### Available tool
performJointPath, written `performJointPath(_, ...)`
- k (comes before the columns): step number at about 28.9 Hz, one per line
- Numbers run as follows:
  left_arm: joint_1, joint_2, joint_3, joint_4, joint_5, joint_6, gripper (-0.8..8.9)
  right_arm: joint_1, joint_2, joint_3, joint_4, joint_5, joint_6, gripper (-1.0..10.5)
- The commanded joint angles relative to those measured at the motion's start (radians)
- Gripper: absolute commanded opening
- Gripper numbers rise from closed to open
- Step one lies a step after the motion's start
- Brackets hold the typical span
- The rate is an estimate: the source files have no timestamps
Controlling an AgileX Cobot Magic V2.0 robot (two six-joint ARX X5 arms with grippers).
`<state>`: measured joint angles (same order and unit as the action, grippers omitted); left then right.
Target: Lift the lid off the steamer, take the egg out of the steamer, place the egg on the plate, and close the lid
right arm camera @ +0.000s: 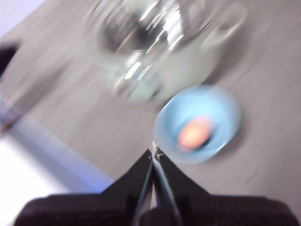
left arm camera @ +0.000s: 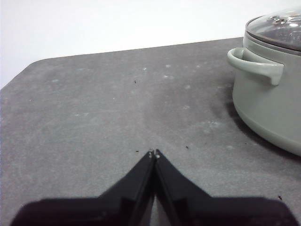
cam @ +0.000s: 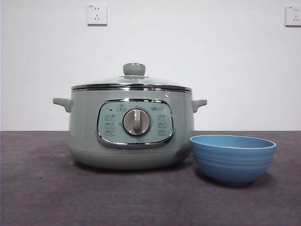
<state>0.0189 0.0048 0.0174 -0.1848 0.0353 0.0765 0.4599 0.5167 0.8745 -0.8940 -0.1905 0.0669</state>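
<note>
The sage-green steamer point(cam: 131, 127) stands on the dark table with the glass lid point(cam: 132, 81) seated on it. The blue plate point(cam: 233, 157), a ribbed bowl, stands just beside it on the right. In the blurred right wrist view the egg point(right arm camera: 195, 132) lies inside the plate point(right arm camera: 169, 120), with the steamer point(right arm camera: 155, 61) beyond it. My right gripper point(right arm camera: 154, 151) is shut and empty, high above the table and short of the plate. My left gripper point(left arm camera: 153, 153) is shut and empty, low over the table, apart from the steamer's side handle point(left arm camera: 256, 65).
Two wall sockets point(cam: 97, 14) sit on the white wall behind. The table's edge and a pale floor strip point(right arm camera: 51, 155) show in the right wrist view. Bare grey tabletop point(left arm camera: 117, 103) lies around my left gripper.
</note>
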Motion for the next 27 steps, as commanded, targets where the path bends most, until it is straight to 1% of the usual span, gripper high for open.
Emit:
performJointPath(1,0.003,-0.003,-0.014,0.004,-0.004,-0.010,-0.03,-0.107,-0.041,-0.043,0.130,0.005,-0.037,0.0)
performJointPath(3,0.003,-0.003,-0.014,0.004,-0.004,-0.010,-0.03,-0.220,-0.096,-0.120,0.243,0.006,-0.031,0.0)
performJointPath(5,0.003,-0.003,-0.014,0.004,-0.004,-0.010,-0.03,-0.317,-0.161,-0.241,0.374,0.006,-0.031,0.0)
performJointPath(8,0.003,-0.003,-0.014,0.004,-0.004,-0.010,-0.03,-0.412,-0.267,-0.459,0.590,0.007,-0.008,0.0)
performJointPath(11,0.003,-0.003,-0.014,0.004,-0.004,-0.010,-0.03,-0.444,-0.327,-0.578,0.691,0.015,-0.010,0.0)
performJointPath(14,0.003,-0.003,-0.014,0.004,-0.004,-0.010,-0.03,-0.462,-0.377,-0.668,0.755,0.015,-0.012,0.0)
performJointPath(21,0.003,-0.003,-0.014,0.004,-0.004,-0.010,-0.03,-0.472,-0.461,-0.795,0.758,0.018,-0.012,0.0)
performJointPath(27,0.003,-0.003,-0.014,0.004,-0.004,-0.010,-0.03,-0.472,-0.502,-0.854,0.724,0.017,-0.004,0.0)
